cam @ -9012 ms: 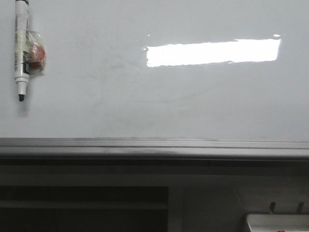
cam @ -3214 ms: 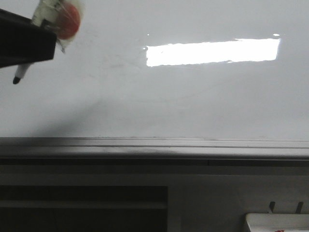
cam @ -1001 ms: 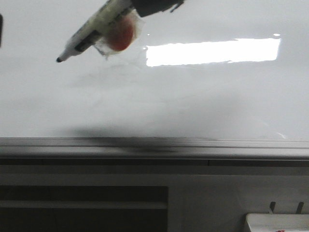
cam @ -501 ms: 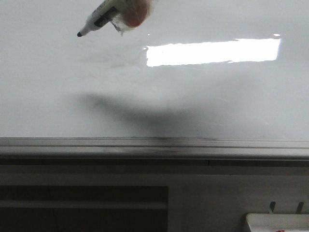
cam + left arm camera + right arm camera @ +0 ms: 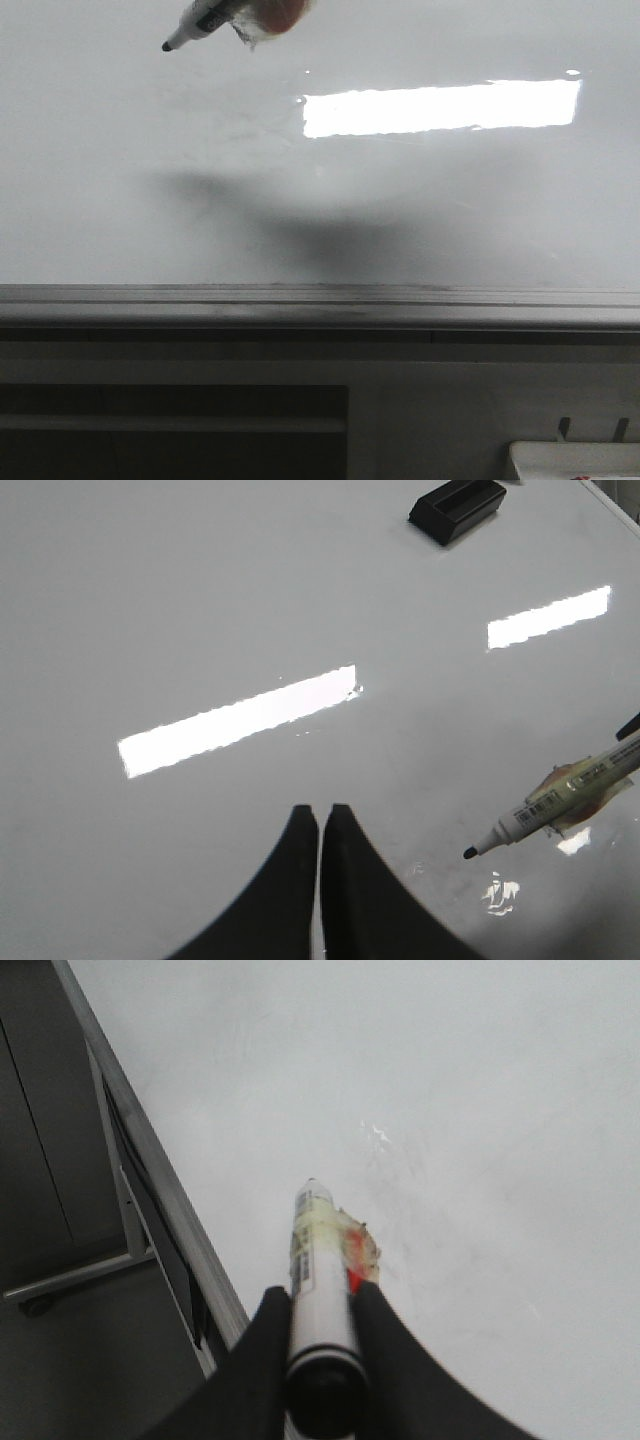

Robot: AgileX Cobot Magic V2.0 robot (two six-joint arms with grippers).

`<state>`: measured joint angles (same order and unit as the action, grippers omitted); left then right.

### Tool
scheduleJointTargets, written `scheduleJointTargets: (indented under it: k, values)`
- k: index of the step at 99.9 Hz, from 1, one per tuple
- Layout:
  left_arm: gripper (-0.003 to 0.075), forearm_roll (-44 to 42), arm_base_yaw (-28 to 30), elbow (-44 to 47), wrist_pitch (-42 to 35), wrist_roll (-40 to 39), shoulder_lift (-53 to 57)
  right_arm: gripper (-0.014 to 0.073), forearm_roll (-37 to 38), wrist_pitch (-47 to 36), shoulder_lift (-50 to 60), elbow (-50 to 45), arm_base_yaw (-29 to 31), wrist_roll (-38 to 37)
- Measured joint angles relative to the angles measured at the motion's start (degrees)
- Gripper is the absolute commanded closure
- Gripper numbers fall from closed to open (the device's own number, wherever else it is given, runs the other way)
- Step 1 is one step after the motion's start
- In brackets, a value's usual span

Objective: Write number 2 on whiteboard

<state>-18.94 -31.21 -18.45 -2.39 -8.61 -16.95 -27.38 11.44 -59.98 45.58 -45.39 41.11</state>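
The whiteboard (image 5: 420,200) lay bare across mid-frame; only the marker (image 5: 200,20) at upper left and the ledge (image 5: 320,305) below intruded.

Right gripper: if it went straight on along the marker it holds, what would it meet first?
Probably the whiteboard itself. The right gripper holds the marker, whose tip aims at bare white surface; nothing else lies ahead. The gap is unclear.

Only the fingers of each arm show. The left end effector (image 5: 319,825) has two matte black fingers, broad at the base and curving inward to narrow tips. The right end effector (image 5: 318,1305) has the same smooth black, tapered fingers, plain, with no markings, screws or cables visible.
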Motion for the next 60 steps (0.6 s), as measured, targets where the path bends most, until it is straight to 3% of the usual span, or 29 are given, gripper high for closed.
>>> scheduleJointTargets:
  k: [24,43,60]
  values:
    - [0.0741,0.0,0.0,0.0,0.0,0.0,0.0,0.0671,1.12,0.12,0.2,0.0,0.0,-0.64]
    - [0.0741,0.0,0.0,0.0,0.0,0.0,0.0,0.0671,19.96,-6.03,2.18,-3.22,-1.57,-20.69]
    - [0.0741,0.0,0.0,0.0,0.0,0.0,0.0,0.0671,23.97,-11.44,4.69,-8.58,-2.43,-26.87]
